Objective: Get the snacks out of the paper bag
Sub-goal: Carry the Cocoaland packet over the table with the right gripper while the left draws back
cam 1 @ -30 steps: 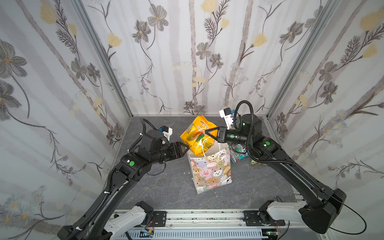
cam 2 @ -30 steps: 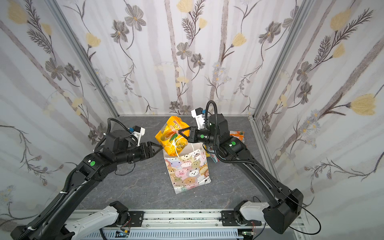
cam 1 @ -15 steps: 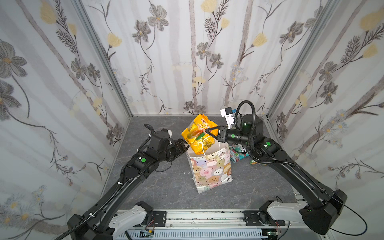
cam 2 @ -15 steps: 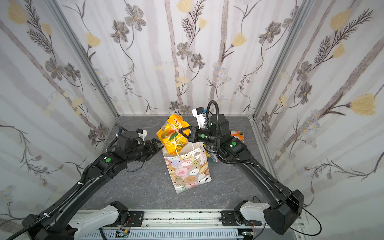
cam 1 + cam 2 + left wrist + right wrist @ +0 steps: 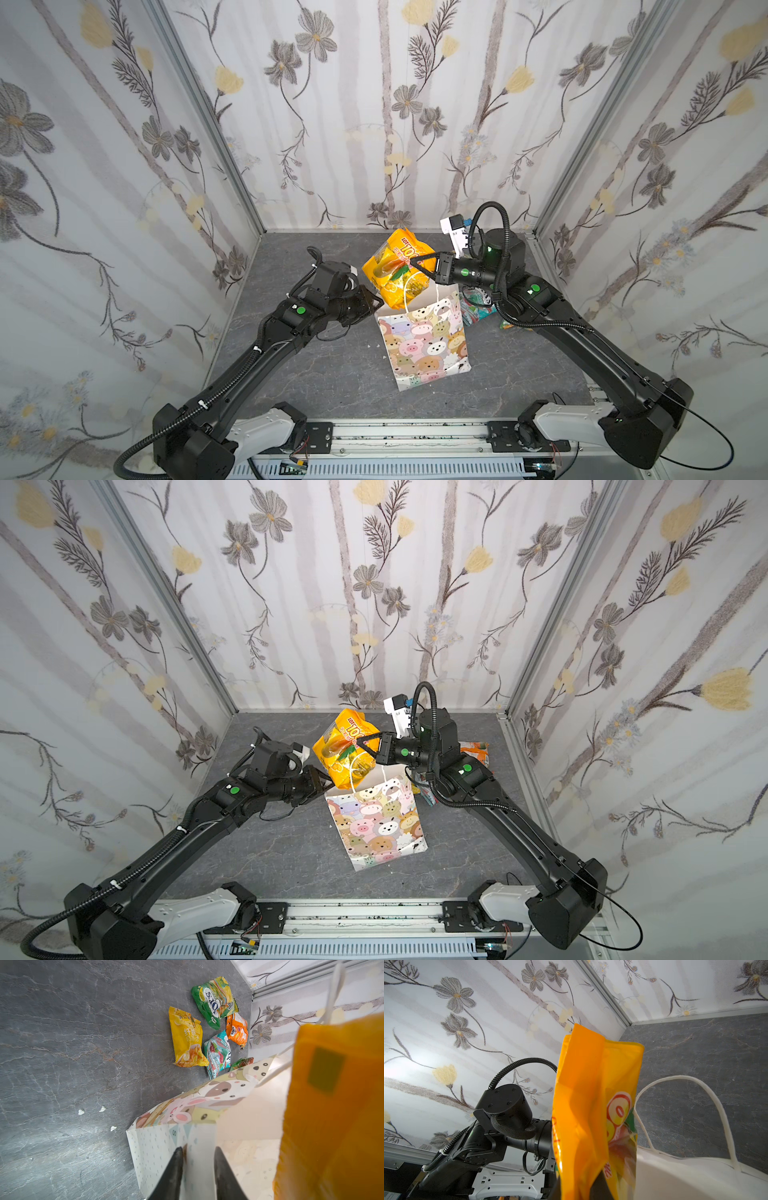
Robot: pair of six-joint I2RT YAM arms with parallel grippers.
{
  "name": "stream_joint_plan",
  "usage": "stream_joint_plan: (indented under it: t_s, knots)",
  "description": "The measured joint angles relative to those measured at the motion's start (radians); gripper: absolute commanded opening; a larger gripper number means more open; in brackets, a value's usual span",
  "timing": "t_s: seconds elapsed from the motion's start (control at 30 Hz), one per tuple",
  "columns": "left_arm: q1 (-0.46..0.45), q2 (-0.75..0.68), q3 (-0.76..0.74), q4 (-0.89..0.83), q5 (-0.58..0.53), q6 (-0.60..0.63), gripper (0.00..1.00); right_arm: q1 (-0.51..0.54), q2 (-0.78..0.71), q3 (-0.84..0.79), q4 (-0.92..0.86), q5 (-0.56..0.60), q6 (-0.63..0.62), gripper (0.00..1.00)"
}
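Paper bag (image 5: 424, 345) standing upright at the middle of the table (image 5: 324, 374), its animal-face side toward the camera in both top views and its mouth open. The right gripper (image 5: 417, 262) is closed on one side edge of the large orange-yellow mango packet (image 5: 390, 272) and holds it over the bag's mouth. A white cord handle (image 5: 405, 291) loops across the packet's lower half. The packet's bottom edge sits about level with the rim, and whether it is clear of the bag cannot be told. In the right wrist view the packet's lower end and the fingertips run off the frame, and in the left wrist view the packet is only an orange blur cut by the frame edge. The left gripper (image 5: 377, 304) is closing on the rim of the bag's dotted side panel, with its fingers (image 5: 176, 1167) close together, one on either side of the paper. Five small snacks lie on the table to the right of the bag:

- a yellow packet (image 5: 187, 1041);
- a green packet (image 5: 214, 1001);
- an orange packet (image 5: 238, 1029);
- a teal packet (image 5: 218, 1053), touching the yellow one;
- a green-orange packet (image 5: 242, 1062), mostly hidden behind the bag's rim.

In both top views the right arm (image 5: 540, 307) covers most of this group.
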Motion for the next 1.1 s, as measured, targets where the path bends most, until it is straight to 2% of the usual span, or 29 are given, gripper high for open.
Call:
stream_joint_plan:
  t_s: [0.1,0.33,0.57,1.1]
  knots:
    - [0.000,0.002,-0.004,0.000,0.004,0.019,0.00,0.000,0.000,0.000,0.003,0.000,0.000,0.00]
    - [0.000,0.002,0.011,-0.029,-0.027,0.112,0.00,-0.011,-0.006,0.000,0.008,0.018,0.028,0.03]
    - [0.000,0.013,0.083,-0.141,-0.154,0.256,0.00,-0.041,-0.036,-0.041,0.061,0.024,0.087,0.12]
    - [-0.001,-0.003,0.102,-0.218,-0.302,0.412,0.00,-0.081,-0.083,-0.183,0.183,0.015,0.181,0.13]
